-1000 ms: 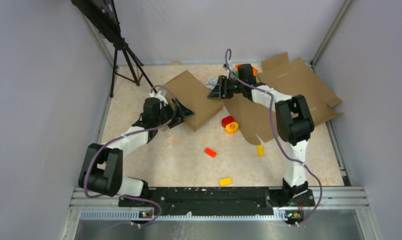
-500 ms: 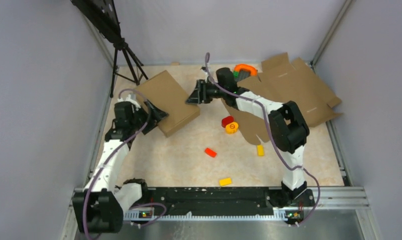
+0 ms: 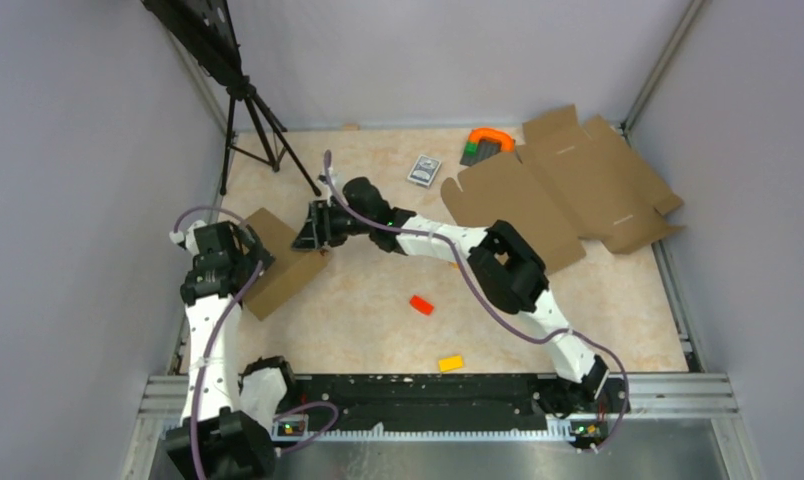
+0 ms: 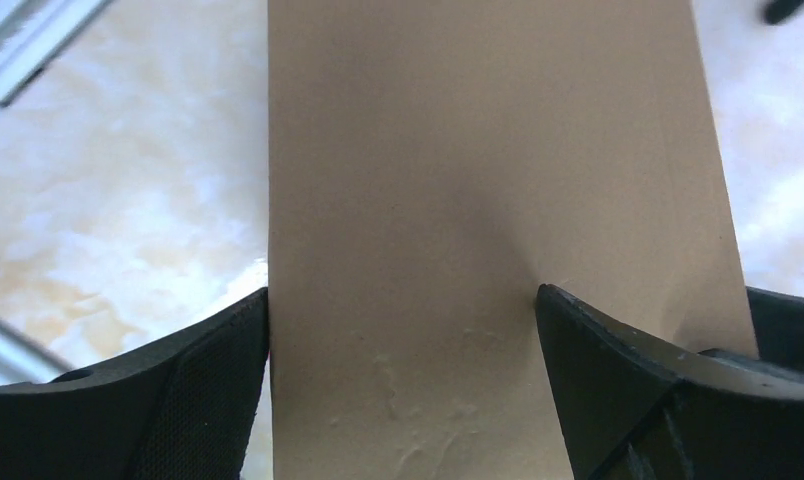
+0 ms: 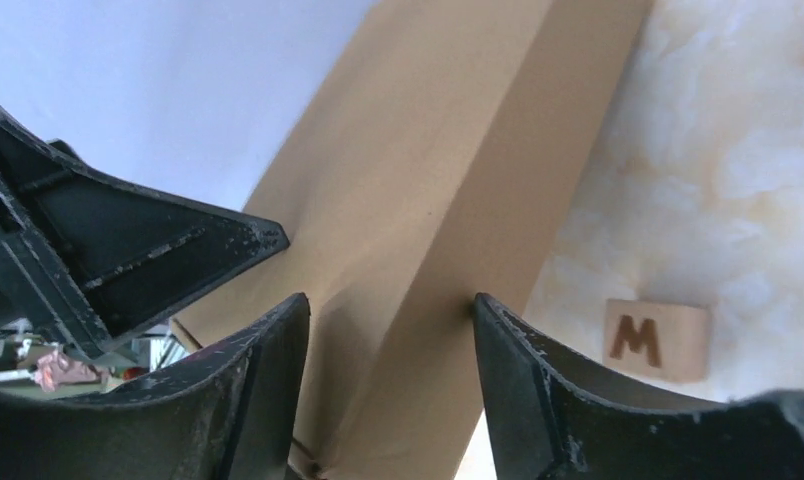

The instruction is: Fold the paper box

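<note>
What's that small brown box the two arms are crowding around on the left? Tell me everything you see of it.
The brown box is plain, unprinted cardboard: closed, flat and rectangular, its face slightly wrinkled. It sits askew at the left of the table. The right gripper pinches its thin side between both fingers; the fingers of the left gripper flank its broad face, but whether they clamp it is unclear.

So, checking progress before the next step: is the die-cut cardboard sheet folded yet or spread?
Spread: the paper box lies flat, flaps and tabs splayed outward.
</note>
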